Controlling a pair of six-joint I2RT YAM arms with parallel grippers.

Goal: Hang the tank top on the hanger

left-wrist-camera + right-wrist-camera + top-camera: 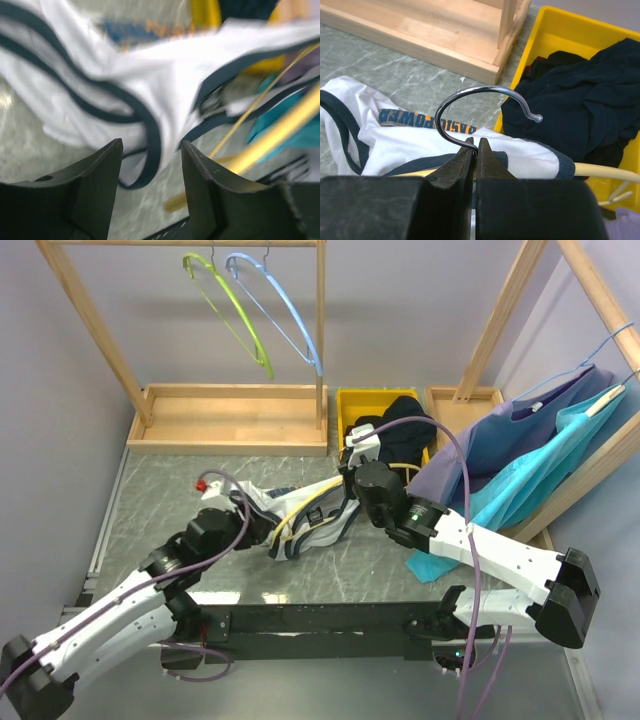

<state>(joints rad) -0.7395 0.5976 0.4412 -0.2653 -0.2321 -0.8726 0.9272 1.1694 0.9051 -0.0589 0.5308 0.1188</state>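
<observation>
The right gripper (pixel 474 146) is clamped on the base of the yellow hanger (pixel 470 92) hook, which pokes up out of the white tank top (pixel 415 145) bunched on the table (pixel 150 500). The left gripper (pixel 151 147) stands parted just short of a navy-trimmed strap, gripping nothing. Threading looks partly done; the straps probably need settling over the hanger's arms
</observation>
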